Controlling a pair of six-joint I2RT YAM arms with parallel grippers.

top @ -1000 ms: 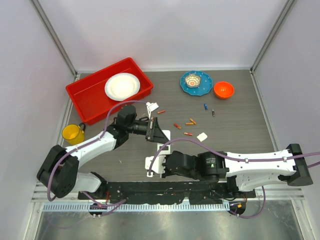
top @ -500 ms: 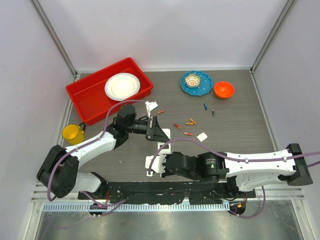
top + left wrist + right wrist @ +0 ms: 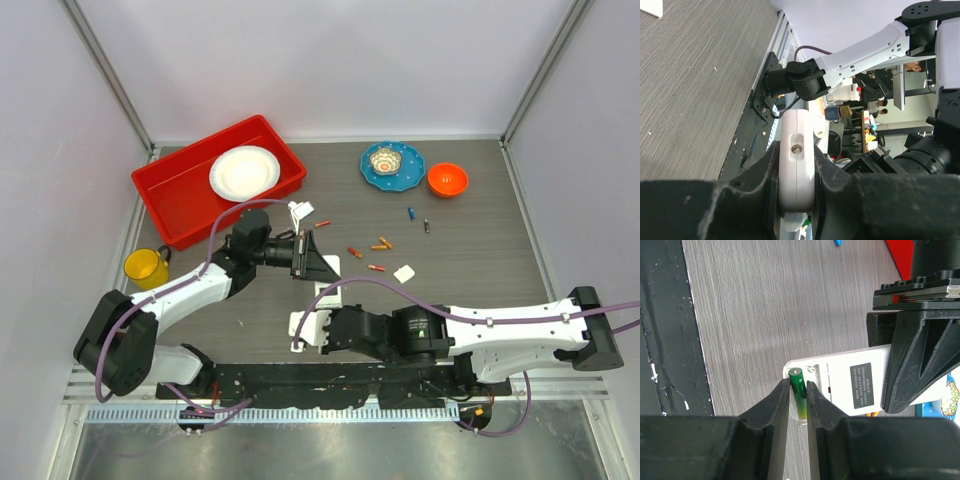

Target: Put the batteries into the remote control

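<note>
The remote control is being held white back upward over the middle of the table, its battery bay standing open at the six-o'clock end. A green battery is sitting at that open bay, and the right gripper is opening narrowly around it, a finger lying against each side. The left gripper, reaching in from nine o'clock, is clamping the remote's twelve-o'clock end, both fingers pressing tight on its front and back faces.

The loose batteries are lying scattered between one and two o'clock of the remote, mostly orange, with a blue one and a dark one farther out. A small white piece is resting near them. A red tray carrying a white plate is sitting at eleven o'clock, a yellow mug at nine, and a blue dish and an orange bowl are standing at one o'clock along the far edge.
</note>
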